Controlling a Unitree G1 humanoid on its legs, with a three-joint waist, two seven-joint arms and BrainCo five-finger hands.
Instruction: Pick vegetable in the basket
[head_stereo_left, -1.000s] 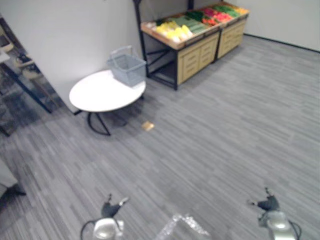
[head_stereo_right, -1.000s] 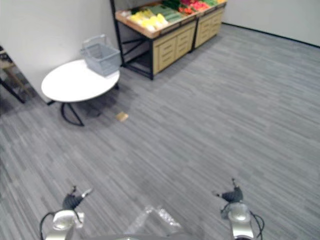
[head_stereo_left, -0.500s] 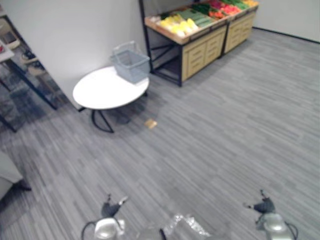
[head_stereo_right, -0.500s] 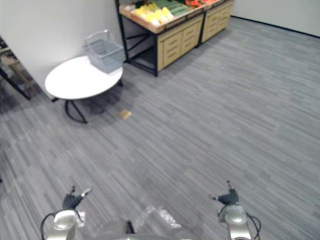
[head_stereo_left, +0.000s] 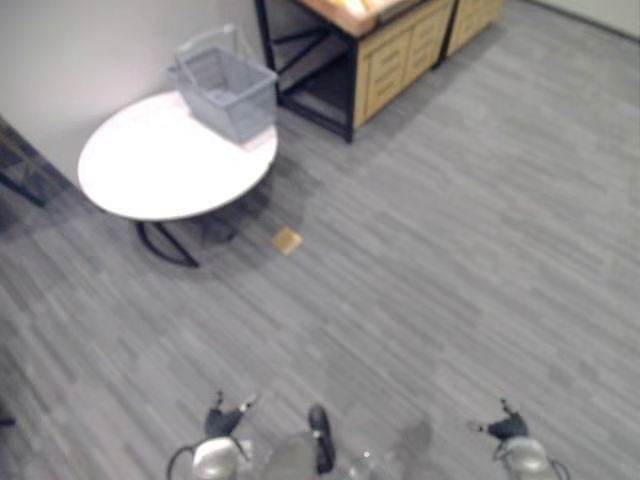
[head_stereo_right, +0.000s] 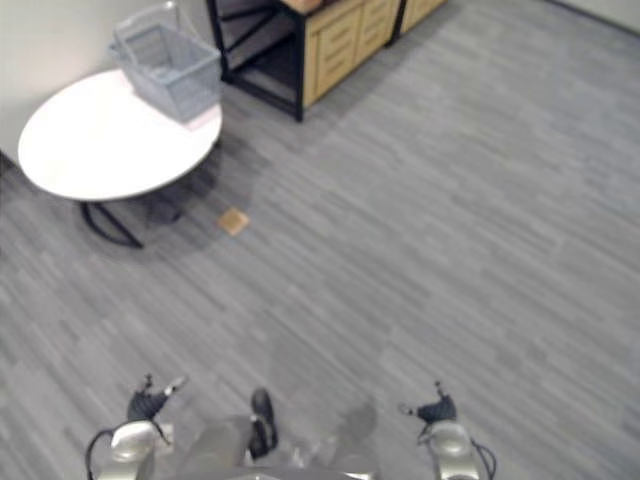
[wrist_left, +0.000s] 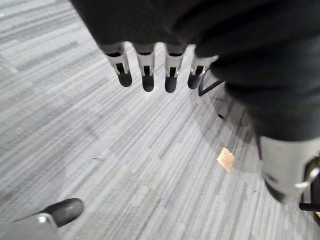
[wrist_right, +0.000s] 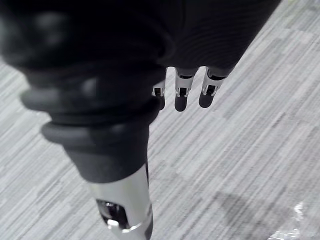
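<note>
A grey wire basket (head_stereo_left: 225, 80) with its handle up stands at the far edge of a round white table (head_stereo_left: 150, 165), off to my left front. Behind it is a wooden produce stand (head_stereo_left: 395, 45) with drawers, its top cut off by the view's upper edge. My left hand (head_stereo_left: 222, 418) hangs low at my side over bare floor, fingers (wrist_left: 146, 72) straight and holding nothing. My right hand (head_stereo_left: 505, 428) hangs the same way on the other side, its fingers (wrist_right: 181, 95) relaxed and empty. Both hands are far from the basket.
Grey striped plank floor lies between me and the table. A small tan square (head_stereo_left: 287, 239) sits on the floor near the table's black legs (head_stereo_left: 165, 245). A light wall (head_stereo_left: 90, 40) runs behind the table.
The whole picture has shifted: the camera now looks further down and nearer, so table and basket appear larger and the stand's vegetables have slid off the top. Both hands still hang as before.
</note>
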